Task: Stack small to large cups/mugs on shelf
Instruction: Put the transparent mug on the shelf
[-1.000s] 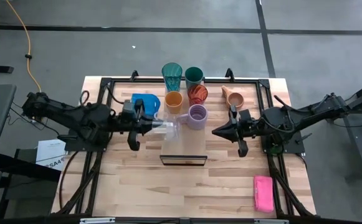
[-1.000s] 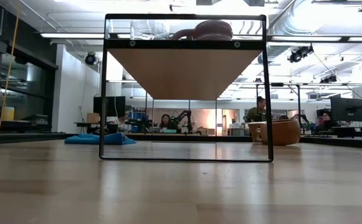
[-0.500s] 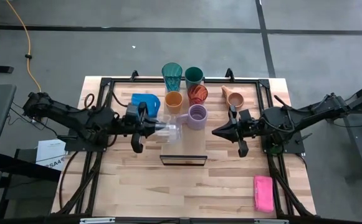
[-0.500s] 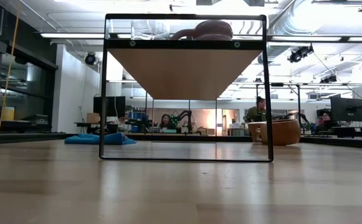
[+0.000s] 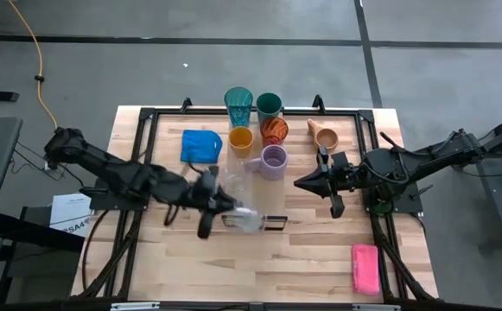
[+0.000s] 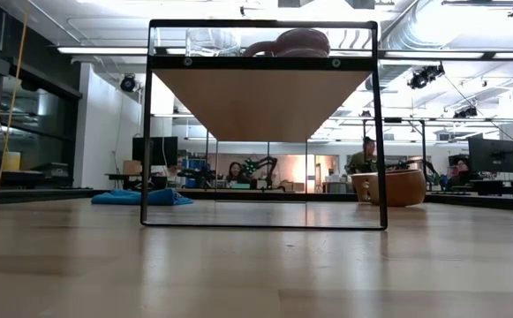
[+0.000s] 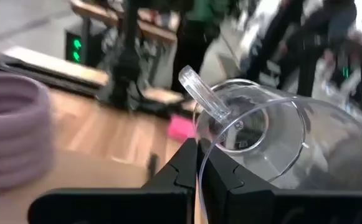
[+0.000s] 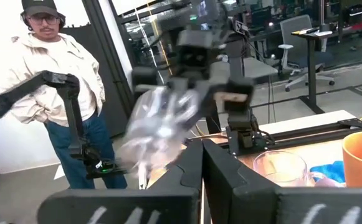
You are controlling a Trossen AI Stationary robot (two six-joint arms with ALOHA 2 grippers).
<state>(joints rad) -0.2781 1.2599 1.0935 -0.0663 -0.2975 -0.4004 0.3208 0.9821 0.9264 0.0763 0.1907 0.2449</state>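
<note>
- Clear plastic is what your left gripper (image 5: 233, 213) is clenched on: a clear glass (image 5: 249, 219) with a handle, its rim pinched between the two dark fingers (image 7: 179, 169), as the left wrist view shows.
- Your left arm reaches out long and low across the table, ending at the near end of the shelf (image 5: 255, 200); the glass lies tilted on its side over that end.
- A second clear glass (image 5: 233, 180) stands farther along the shelf, with the lavender mug (image 5: 273, 161) right beside it.
- On the far part of the shelf stand the orange cup (image 5: 240, 140), red cup (image 5: 274, 131), teal tumbler (image 5: 238, 105) and green cup (image 5: 269, 105).
- The tan mug (image 5: 326, 137) is off to the shelf's right.
- Your right gripper (image 5: 301, 183) waits beside the shelf's right edge, pinched shut and holding nothing, arm stretched level.
</note>
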